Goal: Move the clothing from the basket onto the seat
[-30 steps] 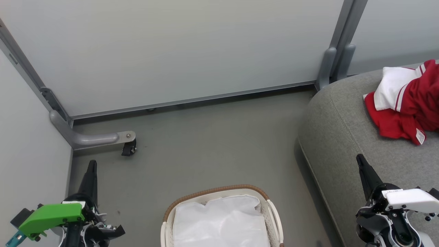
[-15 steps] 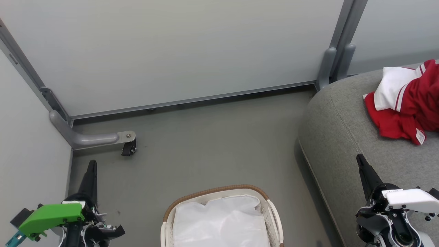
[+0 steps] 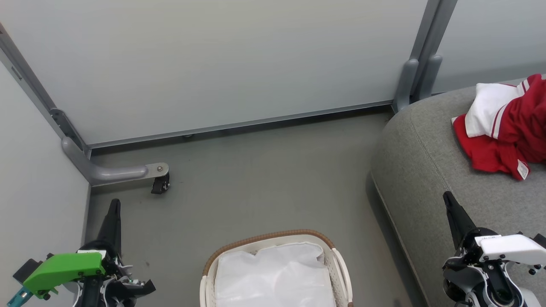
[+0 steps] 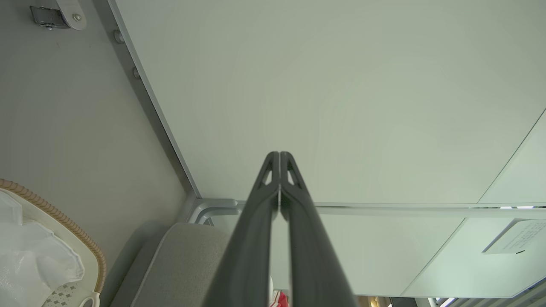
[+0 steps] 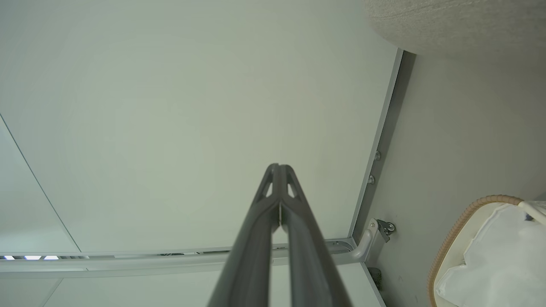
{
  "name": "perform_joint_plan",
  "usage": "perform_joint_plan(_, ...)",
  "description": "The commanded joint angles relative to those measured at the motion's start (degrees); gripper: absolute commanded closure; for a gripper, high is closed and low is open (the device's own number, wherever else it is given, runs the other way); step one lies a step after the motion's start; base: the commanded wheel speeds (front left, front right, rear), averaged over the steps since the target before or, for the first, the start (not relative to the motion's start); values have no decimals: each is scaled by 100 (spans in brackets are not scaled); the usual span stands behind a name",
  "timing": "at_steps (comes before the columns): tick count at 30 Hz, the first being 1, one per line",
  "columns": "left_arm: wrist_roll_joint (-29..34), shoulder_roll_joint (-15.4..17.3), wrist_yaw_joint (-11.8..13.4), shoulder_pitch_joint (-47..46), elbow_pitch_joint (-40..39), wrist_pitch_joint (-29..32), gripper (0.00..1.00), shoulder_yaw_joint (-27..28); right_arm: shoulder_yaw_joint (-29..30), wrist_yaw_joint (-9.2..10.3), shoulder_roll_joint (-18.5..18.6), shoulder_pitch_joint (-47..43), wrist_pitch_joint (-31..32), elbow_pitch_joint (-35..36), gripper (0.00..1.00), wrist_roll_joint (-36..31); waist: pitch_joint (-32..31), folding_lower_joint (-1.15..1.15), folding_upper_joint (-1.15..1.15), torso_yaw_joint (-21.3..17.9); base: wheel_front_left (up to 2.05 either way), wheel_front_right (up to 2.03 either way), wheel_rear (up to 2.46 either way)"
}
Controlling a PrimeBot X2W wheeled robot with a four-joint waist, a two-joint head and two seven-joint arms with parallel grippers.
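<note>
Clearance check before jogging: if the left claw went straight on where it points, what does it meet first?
The left claw, shut, points at the pale partition panel. Nothing shows in between, though depth is unclear.

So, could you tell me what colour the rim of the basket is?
Woven brown; the basket rim shows best in the head view.

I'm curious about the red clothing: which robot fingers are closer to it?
Right. The right fingers are over the seat, near the clothing; the left fingers are over the floor, left of the basket.
</note>
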State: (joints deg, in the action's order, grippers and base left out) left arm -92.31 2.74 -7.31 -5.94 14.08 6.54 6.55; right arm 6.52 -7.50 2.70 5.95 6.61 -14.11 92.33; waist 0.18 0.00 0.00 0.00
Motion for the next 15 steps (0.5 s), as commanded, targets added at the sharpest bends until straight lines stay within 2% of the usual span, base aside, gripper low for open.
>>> perform_joint_plan(1, -19, 25, -37, -57, -12, 18, 100, 13, 11, 2, 34, 46, 7, 22, 100, 18, 0, 0, 0, 0, 0, 0, 0)
perform_joint_plan(15, -20, 25, -37, -57, -12, 18, 100, 12, 11, 2, 34, 46, 7, 22, 100, 18, 0, 0, 0, 0, 0, 0, 0)
